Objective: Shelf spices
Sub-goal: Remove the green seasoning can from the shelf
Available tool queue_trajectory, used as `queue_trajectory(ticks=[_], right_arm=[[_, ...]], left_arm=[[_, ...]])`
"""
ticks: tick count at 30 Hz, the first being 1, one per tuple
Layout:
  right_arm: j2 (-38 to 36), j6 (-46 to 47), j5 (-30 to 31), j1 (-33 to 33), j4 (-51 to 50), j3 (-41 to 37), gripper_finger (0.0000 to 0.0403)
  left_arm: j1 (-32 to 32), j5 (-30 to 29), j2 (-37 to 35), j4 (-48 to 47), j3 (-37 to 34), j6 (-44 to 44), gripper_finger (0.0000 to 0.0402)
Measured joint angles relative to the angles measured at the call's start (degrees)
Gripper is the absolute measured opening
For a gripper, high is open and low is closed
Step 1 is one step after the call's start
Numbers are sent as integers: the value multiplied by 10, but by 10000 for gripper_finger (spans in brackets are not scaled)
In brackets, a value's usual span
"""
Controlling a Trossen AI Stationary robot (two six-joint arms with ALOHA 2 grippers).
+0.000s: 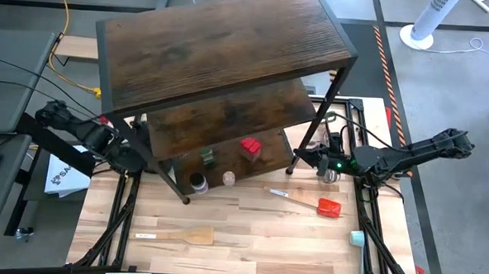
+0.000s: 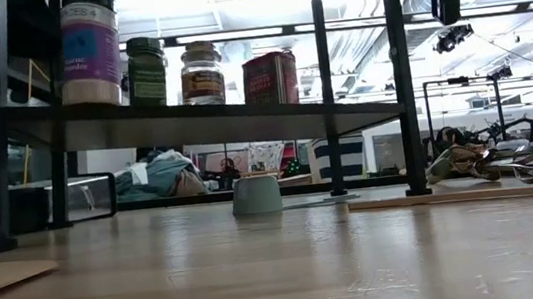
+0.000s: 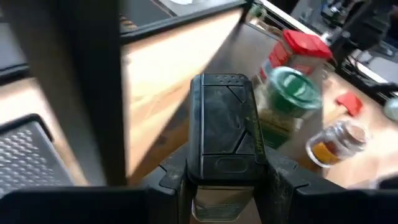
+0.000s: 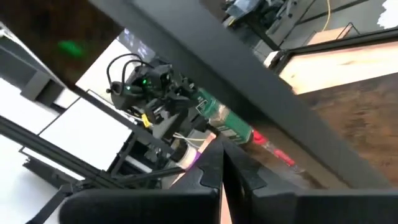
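On the pale wooden worktop (image 1: pixel 248 236) stands the shelf (image 1: pixel 232 50), a three-tier rack of dark brown boards in a thin black frame, and the spice jars are gathered on its lowest board. The left tool (image 3: pixel 224 186) has reached in from the rack's left end and pinches a dark-lidded jar (image 3: pixel 222 124) between its two fingers (image 3: pixel 281 180): in the left wrist view the black flip lid fills the gap between them, and a strip of pale label shows just below it. Just beyond that held jar on the same board stands the green-lidded jar (image 3: pixel 289 93), behind it the red jar (image 3: pixel 301 50), and off to one side, near the board's edge, a small clear jar (image 3: pixel 339 140) with orange contents. From above, the red jar (image 1: pixel 250 147) sits near the right half of the board, the green-lidded jar (image 1: pixel 206 158) left of it, and two small jars stand at the front edge. The low view shows four jars in a row on the board, the purple-labelled jar (image 2: pixel 89 49) at the left. The right tool (image 4: pixel 222 177) has its fingers pressed together with nothing between them; it waits beside the rack's right front leg, well apart from the jars. A red spatula (image 1: pixel 320 206) and a wooden spatula (image 1: pixel 182 235) lie on the worktop in front of the rack.
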Motion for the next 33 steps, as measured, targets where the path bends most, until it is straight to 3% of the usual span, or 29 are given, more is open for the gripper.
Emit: queue_trajectory(ticks=[5,15,25,29,33], right_arm=[[0,1,2,-1,2,0,0],[0,8,-2,-1,2,0,0],[0,12,-8,0,2,0,0],[0,11,-8,0,2,0,0],[0,12,-10,0,2,0,0]], left_arm=[[5,62,4,5,0,17,114],[-6,331,-23,9,6,58,114],[-97,371,-19,-93,117,22,114],[-154,397,14,-148,118,-29,114],[-231,387,72,-152,94,-71,114]])
